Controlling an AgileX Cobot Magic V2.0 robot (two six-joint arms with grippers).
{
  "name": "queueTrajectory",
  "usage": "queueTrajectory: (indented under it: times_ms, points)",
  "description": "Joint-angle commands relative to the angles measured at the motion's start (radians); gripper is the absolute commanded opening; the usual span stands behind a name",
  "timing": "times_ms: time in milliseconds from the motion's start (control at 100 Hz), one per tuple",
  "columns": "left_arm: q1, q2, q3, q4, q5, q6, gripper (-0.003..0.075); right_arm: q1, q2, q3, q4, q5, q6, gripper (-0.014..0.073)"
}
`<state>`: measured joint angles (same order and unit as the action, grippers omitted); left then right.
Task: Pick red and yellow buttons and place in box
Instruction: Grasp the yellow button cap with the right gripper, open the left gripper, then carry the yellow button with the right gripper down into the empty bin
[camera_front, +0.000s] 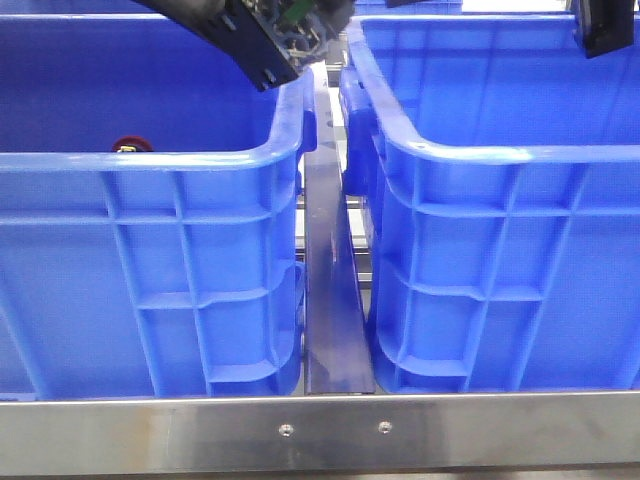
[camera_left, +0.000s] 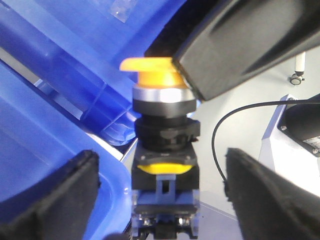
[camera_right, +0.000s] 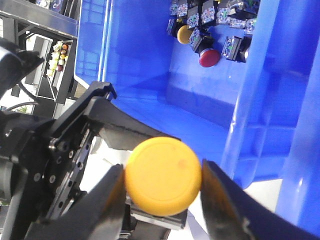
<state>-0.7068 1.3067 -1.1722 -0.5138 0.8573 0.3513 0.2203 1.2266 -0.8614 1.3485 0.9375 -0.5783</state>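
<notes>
Steel rail (camera_front: 330, 430) fronts the scene, and behind it two big blue crates stand side by side, the left crate (camera_front: 150, 160) and the right crate (camera_front: 500, 155), with a narrow gap between them. High over that gap, both arms meet.

The left hand (camera_left: 162, 165) has its fingers spread wide. In its wrist view, daylight shows on both sides of the button's black body, so it seems to be gripping nothing. The right hand (camera_right: 162, 182) pinches the cap of the yellow button (camera_left: 157, 75) between its two fingers (each finger looks to touch the cap's edge). So the button hangs in the air between the hands, not yet in any box.

A red button (camera_front: 128, 145) peeks above the near wall inside the left crate. The right wrist view shows a cluster of loose buttons (camera_right: 205, 35) on a crate floor; which crate that is, I cannot tell.

This looks like a handover. To do it well, the right hand should keep a firm, centred squeeze, since a smooth round cap may slip. The left hand should draw straight back without brushing the body. The button should then be carried fully over the rim and lowered before release.
</notes>
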Motion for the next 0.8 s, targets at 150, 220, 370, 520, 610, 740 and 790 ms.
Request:
queueTrajectory:
  times_ms: [150, 220, 370, 520, 610, 740, 790]
  points:
    - [-0.007, -0.039, -0.029, -0.026, -0.025, 0.002, 0.0525, -0.035, -0.021, -0.066, 0.08, -0.014, -0.077, 0.0201]
    - [-0.007, -0.05, -0.029, -0.024, -0.025, 0.002, 0.0525, -0.068, -0.021, -0.089, 0.08, -0.01, -0.119, 0.0201]
    - [-0.006, -0.063, -0.029, -0.018, -0.025, 0.002, 0.0525, -0.167, -0.022, -0.134, 0.078, -0.009, -0.145, 0.0201]
    - [-0.005, -0.063, -0.029, -0.018, -0.027, 0.002, 0.0525, -0.28, -0.022, -0.156, 0.017, -0.046, -0.24, 0.0201]
    - [-0.005, -0.063, -0.029, -0.018, -0.032, 0.002, 0.0525, -0.322, -0.022, -0.158, -0.008, -0.121, -0.336, 0.0201]
    - [-0.005, -0.063, -0.029, -0.018, -0.038, 0.002, 0.0526, -0.327, -0.018, -0.158, -0.06, -0.285, -0.494, 0.0201]
    - [-0.005, -0.063, -0.029, -0.018, -0.038, 0.002, 0.0526, -0.327, -0.009, -0.158, -0.065, -0.326, -0.556, 0.0201]
